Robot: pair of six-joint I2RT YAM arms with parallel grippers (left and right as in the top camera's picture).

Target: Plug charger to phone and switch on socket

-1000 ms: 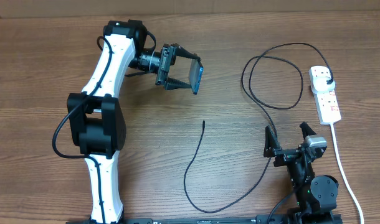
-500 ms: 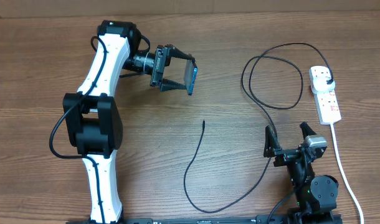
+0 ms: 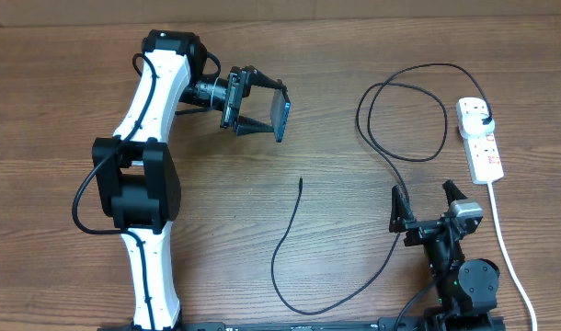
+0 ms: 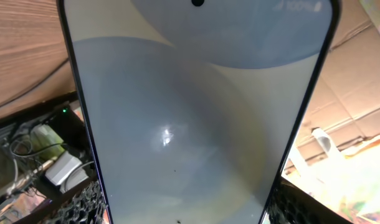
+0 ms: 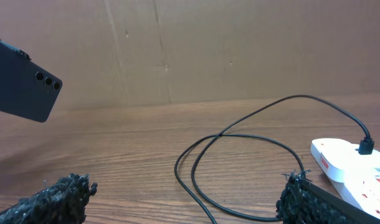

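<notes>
Overhead: gripping the phone (image 3: 284,114) in the left gripper (image 3: 273,113), upper middle. Holding the right gripper (image 3: 426,207) spread apart, lower right. Charger (image 3: 299,191) centre, plugged into the socket (image 3: 480,138), far right.
Left wrist: filled by the lit screen.
Right wrist: dark phone back, upper left.

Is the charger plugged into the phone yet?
Unplugged. The connector tip lies free, well apart from the raised phone.

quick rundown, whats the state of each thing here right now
phone, screen lit, held off the table in the left end effector
left end effector, shut on the phone
right end effector, open, empty
charger, plug in the power strip, tip lying loose on the table
power strip, flat on the table, switch position not readable
</notes>
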